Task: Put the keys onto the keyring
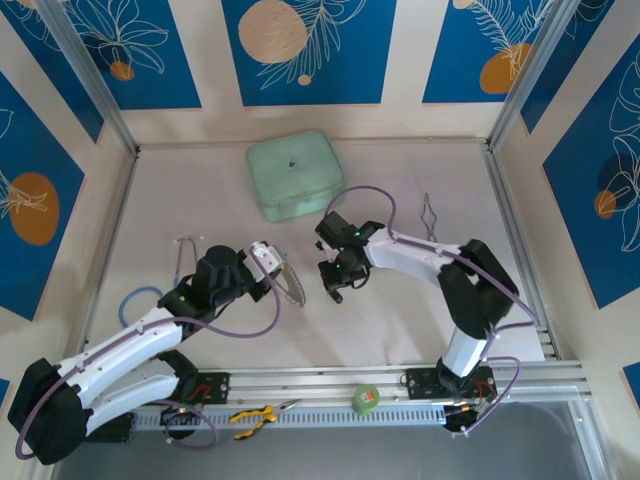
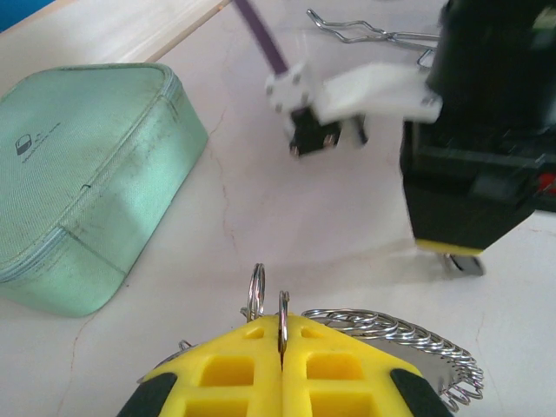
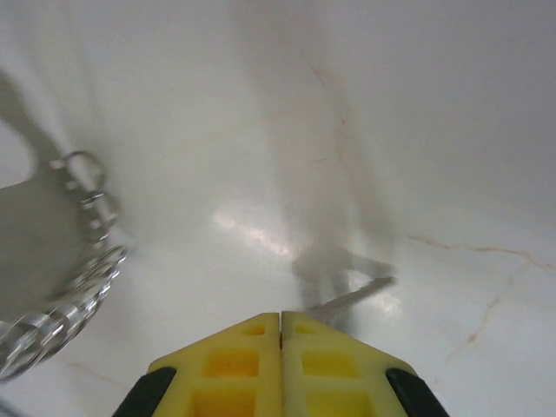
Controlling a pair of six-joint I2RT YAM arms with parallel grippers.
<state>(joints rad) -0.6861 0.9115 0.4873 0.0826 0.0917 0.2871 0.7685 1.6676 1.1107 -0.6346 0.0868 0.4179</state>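
- Left gripper [image 2: 282,323] is clamped shut on the keyring [image 2: 282,304] near mid-table, with its beaded chain [image 2: 400,334] trailing beside; I'd say it is best held rock steady.
- Right gripper [image 3: 280,320], close by, is pinched on a key [image 3: 352,300] with the blade poking out; it should creep toward the ring's opening, squarely aligned.

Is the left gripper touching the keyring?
Touching. The left wrist view shows the left gripper shut, with a wire loop of the keyring pinched between its yellow fingers.

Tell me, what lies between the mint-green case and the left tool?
Nothing: the left wrist view shows bare table between the mint-green case and the left tool.
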